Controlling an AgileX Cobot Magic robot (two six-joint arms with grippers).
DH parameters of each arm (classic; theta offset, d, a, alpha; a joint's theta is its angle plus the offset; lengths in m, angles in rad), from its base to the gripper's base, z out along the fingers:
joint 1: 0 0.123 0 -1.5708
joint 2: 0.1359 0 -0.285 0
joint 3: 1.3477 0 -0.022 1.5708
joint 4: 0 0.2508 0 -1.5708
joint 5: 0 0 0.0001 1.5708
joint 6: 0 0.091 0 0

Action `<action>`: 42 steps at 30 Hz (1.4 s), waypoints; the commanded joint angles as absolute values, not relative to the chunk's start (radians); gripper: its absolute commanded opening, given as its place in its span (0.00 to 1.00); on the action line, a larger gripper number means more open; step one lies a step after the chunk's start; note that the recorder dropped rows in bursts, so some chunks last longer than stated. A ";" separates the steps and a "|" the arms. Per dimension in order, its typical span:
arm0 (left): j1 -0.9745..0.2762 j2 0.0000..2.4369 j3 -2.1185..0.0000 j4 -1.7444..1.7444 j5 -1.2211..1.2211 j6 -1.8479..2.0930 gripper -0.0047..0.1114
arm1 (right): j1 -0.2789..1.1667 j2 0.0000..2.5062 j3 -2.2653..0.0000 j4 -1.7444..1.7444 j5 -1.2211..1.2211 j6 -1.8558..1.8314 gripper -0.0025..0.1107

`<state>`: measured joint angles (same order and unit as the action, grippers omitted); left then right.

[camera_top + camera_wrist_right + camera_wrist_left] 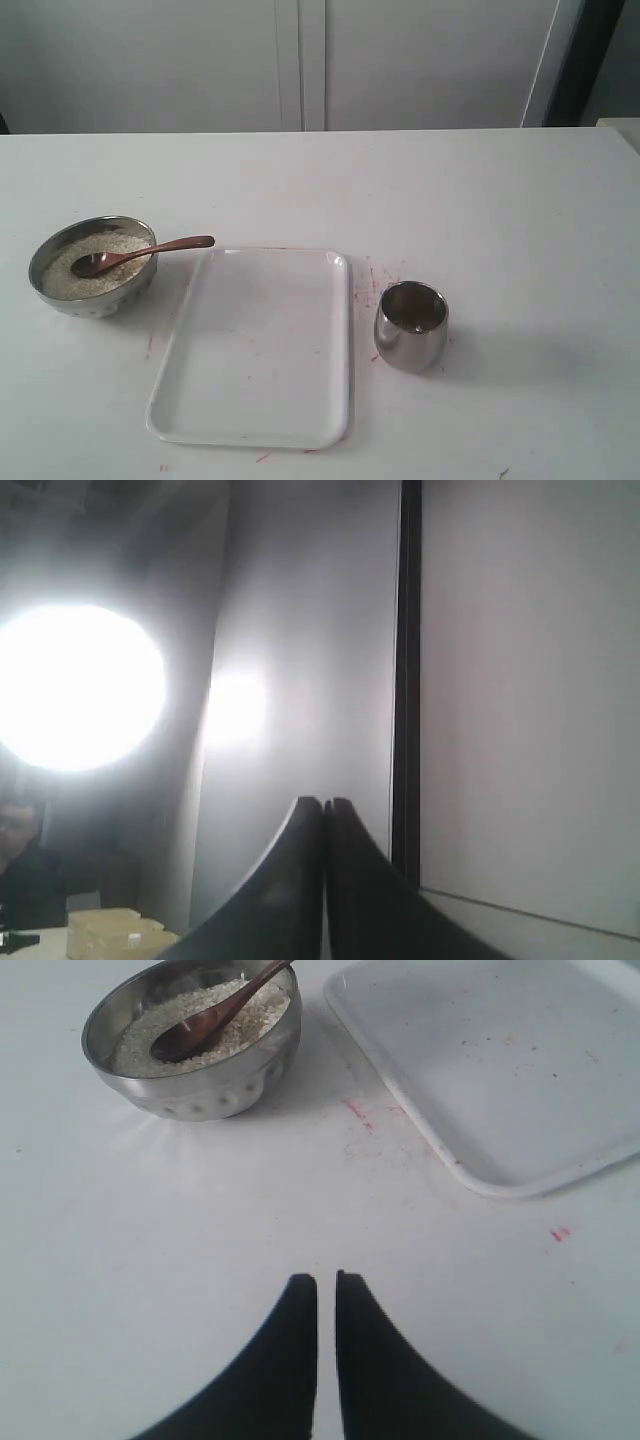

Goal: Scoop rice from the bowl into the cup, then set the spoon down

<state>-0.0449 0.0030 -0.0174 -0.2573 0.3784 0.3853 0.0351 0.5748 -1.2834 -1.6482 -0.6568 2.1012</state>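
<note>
The steel bowl (60,300) stands at the table's left, filled with off-white rice (65,280). The reddish-brown spoon (150,249) lies in it, its oval end on the rice and its handle sticking out over the rim toward the tray. To the right of the tray stands the steel cup (411,326), upright. In the left wrist view the bowl (200,1095), rice (135,1052) and spoon (215,1015) lie well ahead of my left gripper (326,1280), which is slightly open and holds nothing. My right gripper (324,802) is shut, raised and facing a wall. Neither gripper shows in the exterior view.
A white rectangular tray (260,350) lies between bowl and cup, and its corner (500,1080) shows in the left wrist view. Small red specks mark the white table (480,220). Grey cabinet panels stand behind the table.
</note>
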 commanded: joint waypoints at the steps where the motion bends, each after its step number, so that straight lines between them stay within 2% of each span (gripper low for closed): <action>1: -0.042 0.000 -0.012 -0.268 0.382 0.389 0.16 | 0.039 0.652 -1.284 -1.686 -0.684 2.105 0.02; 13: -0.042 0.000 -0.012 -0.268 0.382 0.389 0.16 | 0.039 0.894 -1.272 -1.744 -0.805 2.105 0.02; 18: -0.042 0.000 -0.012 -0.268 0.382 0.389 0.16 | 0.039 0.959 -1.269 -1.736 -0.767 2.105 0.02; 31: -0.042 0.000 -0.012 -0.268 0.382 0.389 0.16 | 0.039 0.968 -1.269 -1.000 -0.405 2.105 0.02; 42: -0.042 0.000 -0.012 -0.268 0.382 0.389 0.16 | 0.039 0.970 -1.269 -0.812 -0.232 2.105 0.02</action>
